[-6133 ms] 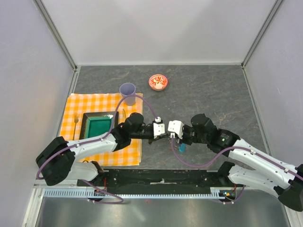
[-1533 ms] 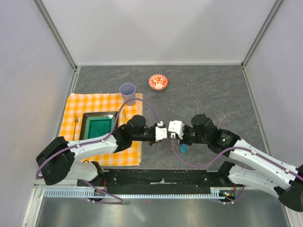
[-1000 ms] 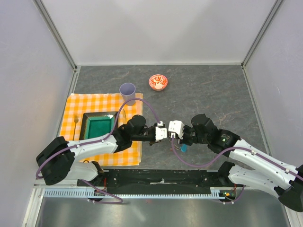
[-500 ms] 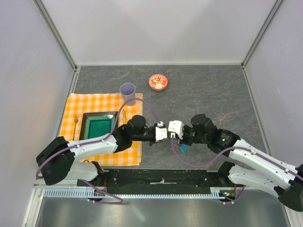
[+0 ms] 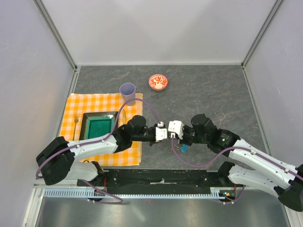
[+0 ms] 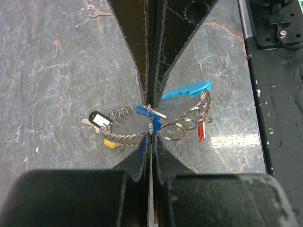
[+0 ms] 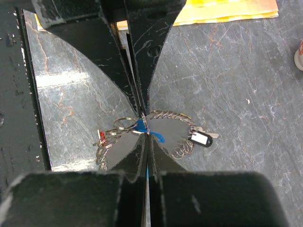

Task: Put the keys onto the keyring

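My two grippers meet tip to tip low over the grey table, left [image 5: 166,135] and right [image 5: 172,136]. In the left wrist view my left gripper [image 6: 150,136] is shut on a thin metal ring of the keyring [image 6: 182,124]. The ring's chain carries the blue crescent fob [image 6: 187,90], a red key [image 6: 201,132], a black-and-white tag [image 6: 97,118] and a yellow tag [image 6: 110,143]. In the right wrist view my right gripper [image 7: 146,136] is shut on the blue key [image 7: 141,126]. That key touches the keyring [image 7: 170,114] at the left fingertips.
A lone metal key [image 6: 97,13] lies on the table farther off. A purple cup [image 5: 127,90] and a red-and-white bowl [image 5: 158,82] stand at the back. A green tray [image 5: 98,125] and fork [image 5: 75,124] lie on the checked cloth [image 5: 75,106] at the left.
Since six seconds ago my left gripper has moved right, closing on the right gripper. Over the last second nothing has visibly moved.
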`<act>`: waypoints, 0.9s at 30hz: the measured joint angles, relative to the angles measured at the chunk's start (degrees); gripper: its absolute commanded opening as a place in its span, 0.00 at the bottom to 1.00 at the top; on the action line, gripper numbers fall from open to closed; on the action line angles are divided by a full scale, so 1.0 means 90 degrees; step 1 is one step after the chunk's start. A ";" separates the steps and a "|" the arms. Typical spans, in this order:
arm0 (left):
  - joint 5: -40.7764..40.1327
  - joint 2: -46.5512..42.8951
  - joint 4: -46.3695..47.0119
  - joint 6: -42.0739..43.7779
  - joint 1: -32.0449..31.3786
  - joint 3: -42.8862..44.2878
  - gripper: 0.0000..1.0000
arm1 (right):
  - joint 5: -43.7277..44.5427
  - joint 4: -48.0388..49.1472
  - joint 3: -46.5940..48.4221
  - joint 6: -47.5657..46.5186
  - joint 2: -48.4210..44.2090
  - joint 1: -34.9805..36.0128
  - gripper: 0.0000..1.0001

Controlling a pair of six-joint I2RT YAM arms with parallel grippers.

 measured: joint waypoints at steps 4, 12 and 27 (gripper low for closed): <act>-0.0010 0.0000 0.0000 0.0002 0.0000 0.0000 0.02 | 0.0012 0.0000 0.0000 0.0000 -0.0007 0.0000 0.00; -0.0075 0.0000 0.0000 0.0005 0.0000 0.0000 0.02 | 0.0010 -0.0002 0.0000 0.0000 -0.0044 0.0002 0.00; -0.0102 0.0000 0.0000 0.0007 -0.0002 0.0000 0.02 | -0.0010 0.0000 0.0000 0.0000 -0.0036 0.0002 0.00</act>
